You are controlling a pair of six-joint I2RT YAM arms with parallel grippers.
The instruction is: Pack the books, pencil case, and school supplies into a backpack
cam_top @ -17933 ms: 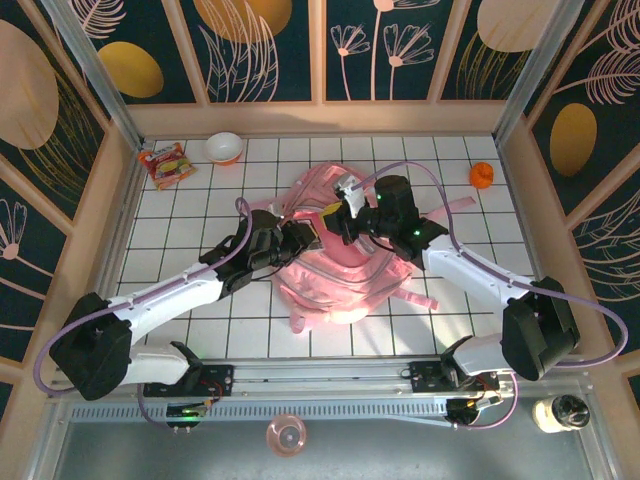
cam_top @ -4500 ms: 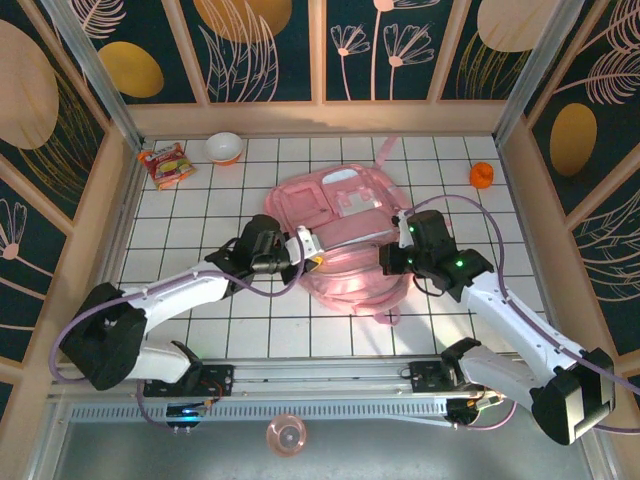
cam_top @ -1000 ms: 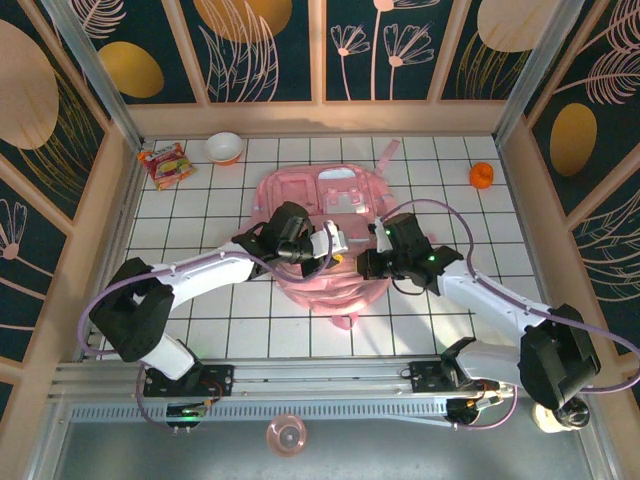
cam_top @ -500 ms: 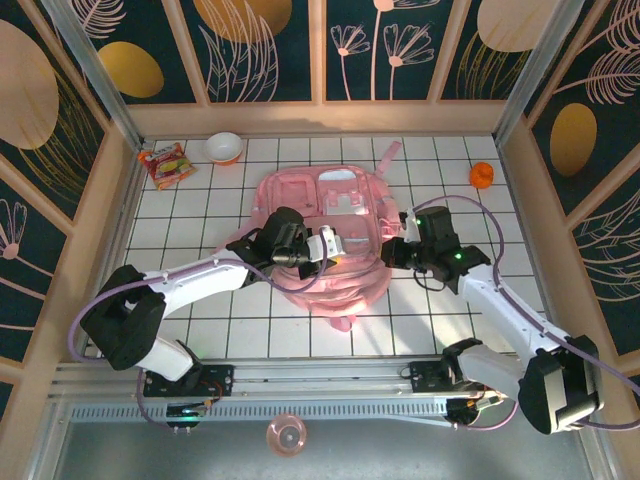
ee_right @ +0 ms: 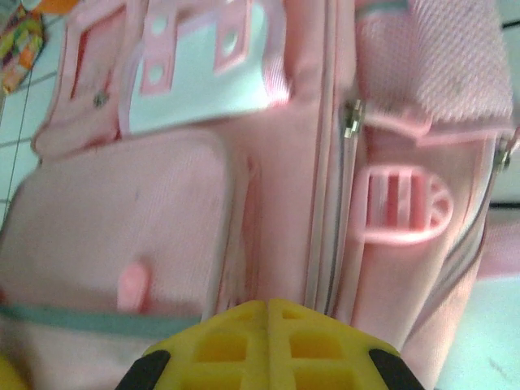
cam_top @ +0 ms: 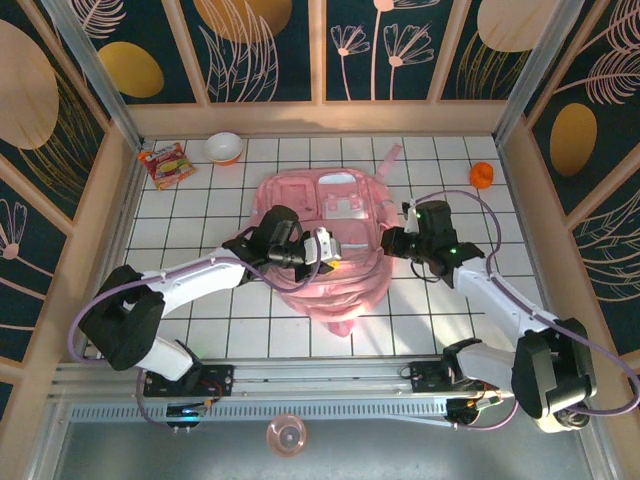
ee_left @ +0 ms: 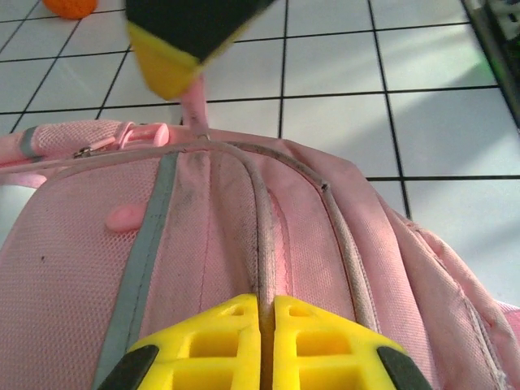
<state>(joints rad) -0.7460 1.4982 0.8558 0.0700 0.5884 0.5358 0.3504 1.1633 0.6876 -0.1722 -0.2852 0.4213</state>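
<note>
The pink backpack (cam_top: 320, 215) lies flat mid-table, front pockets and pale panel (ee_right: 195, 73) facing up. My left gripper (cam_top: 338, 256) is over its middle; in the left wrist view the yellow fingers are shut (ee_left: 266, 302) on a grey piping seam of the backpack (ee_left: 211, 219). My right gripper (cam_top: 383, 240) is at the bag's right edge. In the right wrist view its fingers meet (ee_right: 268, 305) where folds of the backpack (ee_right: 146, 219) gather, pinching the fabric. The books, pencil case and school supplies are hidden or out of view.
A snack packet (cam_top: 165, 163) and a white bowl (cam_top: 224, 148) sit at the back left. A small orange thing (cam_top: 482, 175) lies at the back right. A pink cup (cam_top: 286, 435) stands below the arms' rail. Wooden walls bound the tiled table.
My right gripper has swung from the bag's middle right and forward to its right edge. The backpack has shifted slightly and spread flatter. The left gripper has moved a little right and forward, and turned.
</note>
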